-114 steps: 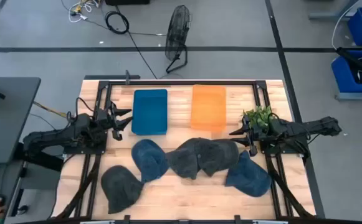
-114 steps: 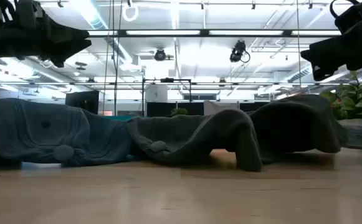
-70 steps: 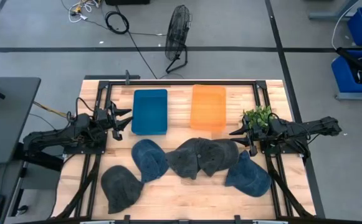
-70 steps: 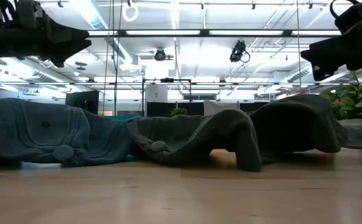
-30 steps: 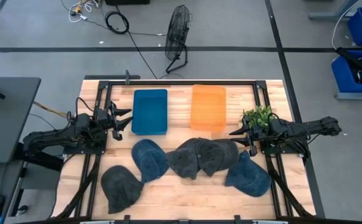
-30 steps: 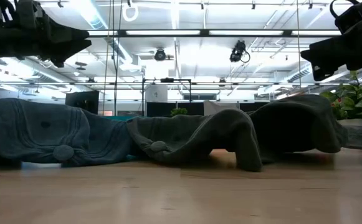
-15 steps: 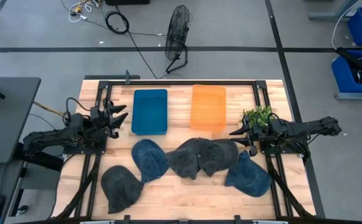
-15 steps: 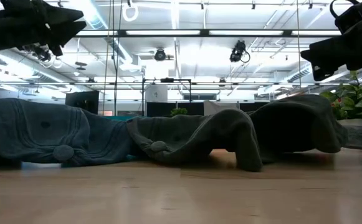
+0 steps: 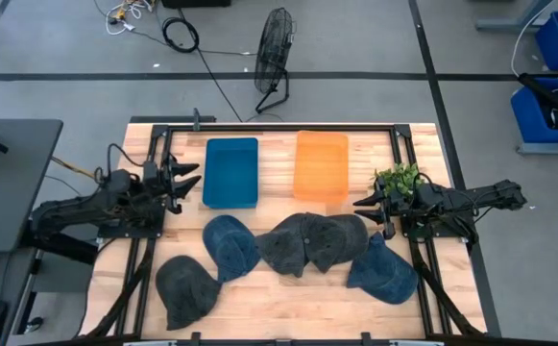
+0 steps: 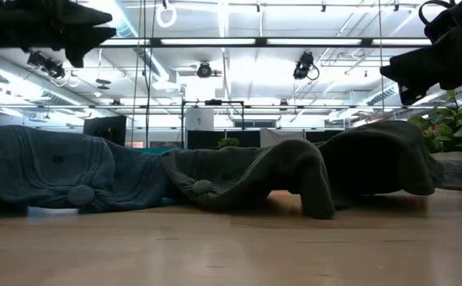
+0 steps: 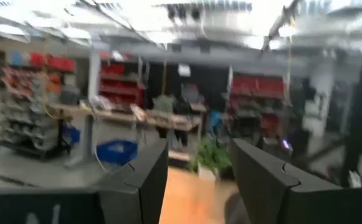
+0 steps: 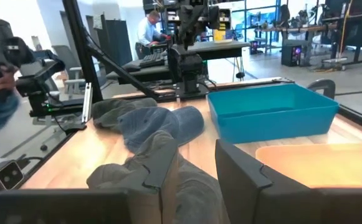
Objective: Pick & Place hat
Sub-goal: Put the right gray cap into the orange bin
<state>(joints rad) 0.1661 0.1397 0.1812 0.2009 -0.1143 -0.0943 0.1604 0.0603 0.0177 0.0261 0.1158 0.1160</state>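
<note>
Here, a wooden table (image 9: pixel 279 298) framed in black rails fills the overhead view, with two dark arms parked at its sides. Across its near half lies a loose row of hats: a dark grey hat (image 9: pixel 184 288) at the front left corner, a blue hat (image 9: pixel 229 245) beside it, two grey hats (image 9: pixel 312 240) bunched together at centre, and another blue hat (image 9: pixel 384 269) towards the right. Behind them, at the far side, a blue tray (image 9: pixel 231 171) and an orange tray (image 9: pixel 322 165) sit side by side, the orange one's near edge just short of the central hats. A small green plant (image 9: pixel 399 178) stands at the right edge, close to the right arm. The left gripper (image 9: pixel 184 179) hovers above the table just left of the blue tray, its fingers partly open and holding nothing. The right gripper (image 9: pixel 367 206) hangs beside the plant, above the right end of the hat row, its fingers (image 12: pixel 240 168) partly apart and empty.
</note>
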